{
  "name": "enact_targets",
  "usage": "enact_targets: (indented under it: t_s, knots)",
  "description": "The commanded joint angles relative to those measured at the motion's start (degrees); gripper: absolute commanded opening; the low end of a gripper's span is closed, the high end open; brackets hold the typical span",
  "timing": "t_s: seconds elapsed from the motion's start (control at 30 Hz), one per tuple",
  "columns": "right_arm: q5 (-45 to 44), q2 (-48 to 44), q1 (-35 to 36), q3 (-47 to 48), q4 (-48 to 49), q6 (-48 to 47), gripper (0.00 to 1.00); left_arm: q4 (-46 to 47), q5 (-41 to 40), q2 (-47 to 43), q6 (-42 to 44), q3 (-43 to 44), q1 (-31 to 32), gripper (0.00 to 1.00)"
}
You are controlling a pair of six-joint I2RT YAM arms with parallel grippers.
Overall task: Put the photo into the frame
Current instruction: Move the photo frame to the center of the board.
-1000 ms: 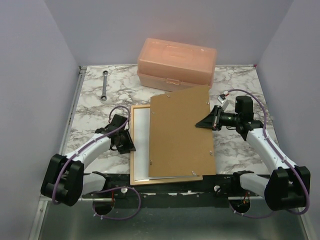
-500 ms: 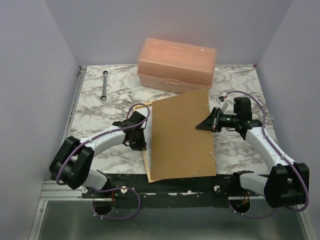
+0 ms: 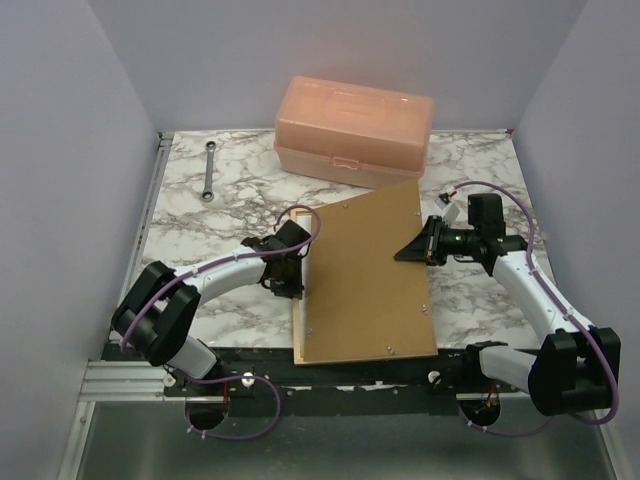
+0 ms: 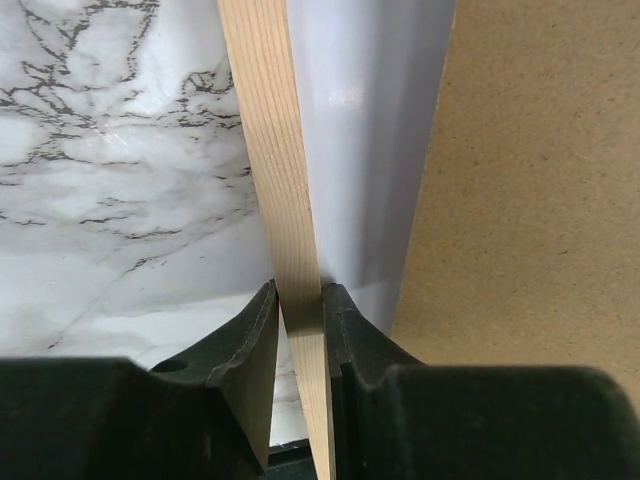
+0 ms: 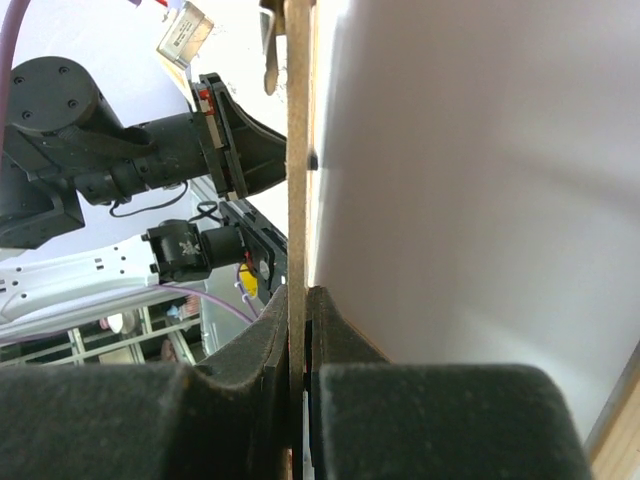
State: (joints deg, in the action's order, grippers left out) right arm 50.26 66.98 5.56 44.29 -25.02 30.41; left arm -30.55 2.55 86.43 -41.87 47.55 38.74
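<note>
The light-wood frame [image 3: 299,325] lies at the table's near middle, mostly covered by a brown backing panel [image 3: 365,275]. My left gripper [image 3: 293,280] is shut on the frame's left moulding [image 4: 290,200], which stands between its fingertips [image 4: 298,290]. Inside that moulding shows the photo [image 4: 365,150], white back up, running under the backing panel [image 4: 540,200]. My right gripper [image 3: 408,248] is shut on the panel's right edge and holds that side lifted. In the right wrist view the thin panel edge [image 5: 297,150] sits pinched in the gripper [image 5: 300,292], with the white photo [image 5: 480,200] beyond it.
A peach plastic box [image 3: 353,128] stands behind the panel's far corner. A metal wrench [image 3: 209,170] lies at the back left on the marble table [image 3: 200,230]. Grey walls close in the left, right and back sides.
My left gripper moved right and closed on the frame's left moulding. The frame slid right beneath the panel, hiding most of the white photo. The right gripper kept its hold on the panel.
</note>
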Motion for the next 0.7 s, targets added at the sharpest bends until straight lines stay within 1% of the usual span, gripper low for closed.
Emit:
enact_targets:
  t_s: [0.0, 0.1, 0.27, 0.43, 0.67]
  knots:
    - [-0.5, 0.4, 0.1, 2.3, -0.5, -2.5, 0.01, 1.3, 1.0, -3.0, 4.3, -0.8, 0.2, 0.00]
    - [0.1, 0.8, 0.1, 2.6, -0.6, -2.6, 0.01, 1.5, 1.2, -2.9, 4.9, -0.8, 0.2, 0.00]
    - [0.6, 1.5, 0.1, 3.1, -0.8, -2.6, 0.01, 3.3, 4.2, -3.7, 7.2, -1.3, 0.2, 0.00]
    - [1.6, 2.5, 0.1, 3.4, -1.2, -2.7, 0.01, 3.6, 5.6, -3.8, 8.9, -1.8, 0.2, 0.00]
    - [1.9, 3.0, 0.1, 4.7, -1.4, -2.5, 0.01, 4.1, 6.7, -6.1, 8.6, -4.1, 0.2, 0.00]
